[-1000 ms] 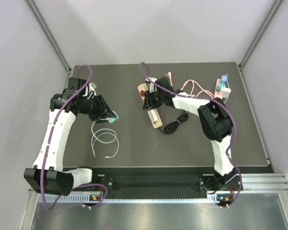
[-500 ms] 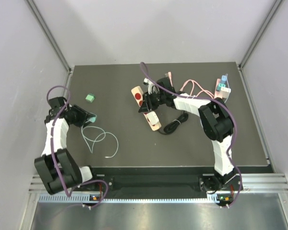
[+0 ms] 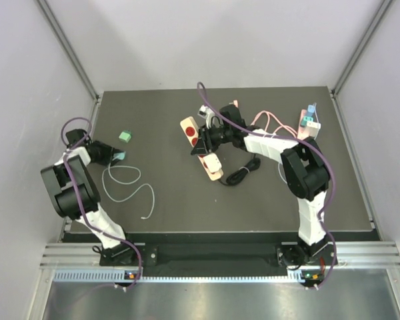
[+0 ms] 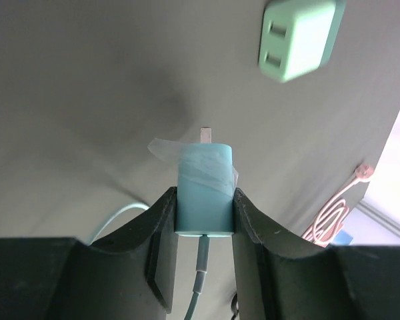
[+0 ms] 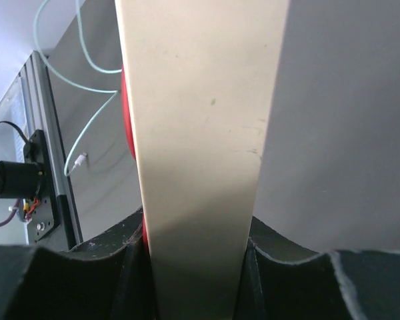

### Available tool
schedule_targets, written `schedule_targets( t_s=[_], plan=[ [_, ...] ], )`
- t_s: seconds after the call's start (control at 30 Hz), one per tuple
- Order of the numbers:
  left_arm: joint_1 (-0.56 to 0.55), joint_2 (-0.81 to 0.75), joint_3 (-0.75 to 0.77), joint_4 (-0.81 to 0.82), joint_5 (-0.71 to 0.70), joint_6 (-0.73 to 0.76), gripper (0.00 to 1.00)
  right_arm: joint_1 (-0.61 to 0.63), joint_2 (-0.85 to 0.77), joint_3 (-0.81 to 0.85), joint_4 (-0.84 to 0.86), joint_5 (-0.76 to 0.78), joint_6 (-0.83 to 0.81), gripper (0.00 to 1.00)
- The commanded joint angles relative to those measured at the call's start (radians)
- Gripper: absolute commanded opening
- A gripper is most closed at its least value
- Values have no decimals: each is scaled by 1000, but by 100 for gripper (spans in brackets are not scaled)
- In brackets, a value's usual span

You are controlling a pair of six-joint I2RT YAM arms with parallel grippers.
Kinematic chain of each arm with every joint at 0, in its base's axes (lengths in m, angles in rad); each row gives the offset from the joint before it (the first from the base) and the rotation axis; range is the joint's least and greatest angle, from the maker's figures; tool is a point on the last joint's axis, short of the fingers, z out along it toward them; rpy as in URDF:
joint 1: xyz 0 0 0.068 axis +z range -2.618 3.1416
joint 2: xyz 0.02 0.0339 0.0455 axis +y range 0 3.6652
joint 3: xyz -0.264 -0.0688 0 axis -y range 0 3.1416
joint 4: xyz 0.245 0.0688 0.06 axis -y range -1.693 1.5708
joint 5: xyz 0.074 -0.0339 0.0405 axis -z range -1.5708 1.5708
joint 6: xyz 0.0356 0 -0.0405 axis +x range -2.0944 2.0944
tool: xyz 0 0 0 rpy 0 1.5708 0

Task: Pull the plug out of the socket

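Apart — boxy teal plug [image 4: 204,190], flat beige socket [image 5: 200,147].

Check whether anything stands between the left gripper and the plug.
Nothing visible does. The left gripper is shut directly on the light blue plug, touching both its sides. The plug is out of the power strip, which the right gripper holds. The green adapter lies apart, ahead of the plug.

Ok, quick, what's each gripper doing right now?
Left gripper: closed on the light blue plug.
Right gripper: closed on the beige power strip.
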Motion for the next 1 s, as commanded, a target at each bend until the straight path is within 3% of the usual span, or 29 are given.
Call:
schedule_targets(
  t_s=[0.0, 0.23, 0.53, 0.57, 0.73, 0.87, 0.97],
  plan=[
    [11, 66, 80, 89, 35, -13, 18, -4, -87, 18, 74, -53, 17, 0],
    [13, 177, 189, 66, 63, 0, 49, -3, -97, 20, 66, -59, 16, 0],
    [13, 152, 292, 0, 26, 77, 68, -4, -105, 24, 51, -53, 8, 0],
    [13, 130, 299, -15, 18, 104, 75, -6, -103, 24, 51, -52, 8, 0],
    [13, 51, 313, -63, -70, 198, 79, -7, -102, 24, 55, -52, 19, 0],
    [14, -21, 273, -54, -94, 269, 89, -11, -102, 23, 63, -53, 28, 0],
    [13, -76, 255, -54, -89, 286, 90, -11, -102, 21, 63, -52, 28, 0]
  ],
)
